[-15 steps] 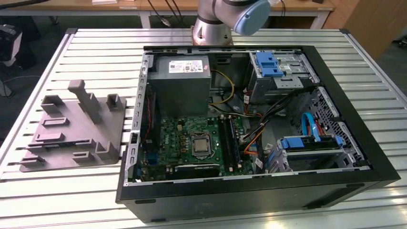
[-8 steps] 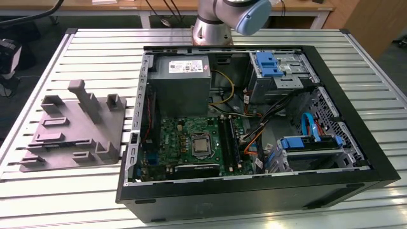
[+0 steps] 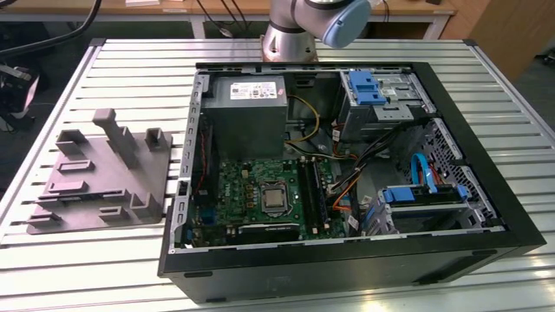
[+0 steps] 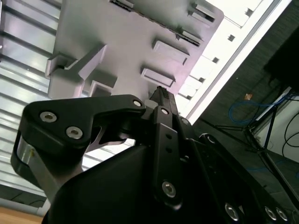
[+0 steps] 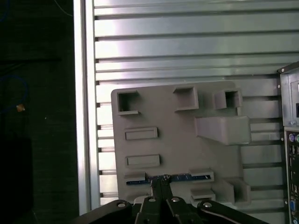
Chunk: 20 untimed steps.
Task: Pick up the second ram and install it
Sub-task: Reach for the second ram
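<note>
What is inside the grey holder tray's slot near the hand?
The second ram, dark with blue marks, sits in the holder tray. The hand covers its middle; the slot hides its lower edge.

Noted grey holder tray (image 5: 177,140) on slatted table (image 5: 187,42); second ram (image 5: 191,177) seated in slot, gripper (image 5: 161,180) over it, fingers together. PC case (image 5: 292,140) edge adj. to tray.

A silver-grey robot arm (image 3: 295,26) with a pale blue joint cap stands at the far edge of the exterior view. In both wrist views its black metal two-finger gripper (image 5: 161,181) (image 4: 162,95) points down, fingertips pressed together with nothing between them.
</note>
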Each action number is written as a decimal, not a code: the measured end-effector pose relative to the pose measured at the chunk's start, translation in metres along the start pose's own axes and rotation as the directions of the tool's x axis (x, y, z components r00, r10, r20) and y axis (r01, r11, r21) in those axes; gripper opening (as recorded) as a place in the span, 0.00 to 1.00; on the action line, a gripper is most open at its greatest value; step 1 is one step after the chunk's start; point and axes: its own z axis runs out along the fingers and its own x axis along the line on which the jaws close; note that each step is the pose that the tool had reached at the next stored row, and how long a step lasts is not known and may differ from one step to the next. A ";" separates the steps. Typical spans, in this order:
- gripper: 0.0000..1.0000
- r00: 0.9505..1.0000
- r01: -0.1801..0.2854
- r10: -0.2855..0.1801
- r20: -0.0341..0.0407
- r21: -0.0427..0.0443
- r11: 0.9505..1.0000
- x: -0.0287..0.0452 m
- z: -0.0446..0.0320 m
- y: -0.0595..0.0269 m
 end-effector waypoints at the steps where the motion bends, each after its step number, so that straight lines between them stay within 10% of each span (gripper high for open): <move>1: 0.11 1.000 0.000 0.000 -0.001 0.000 1.000 -0.0009 0.0019 -0.0001; 20: 0.11 1.000 0.000 0.000 -0.002 0.001 1.000 -0.0026 0.0141 -0.0004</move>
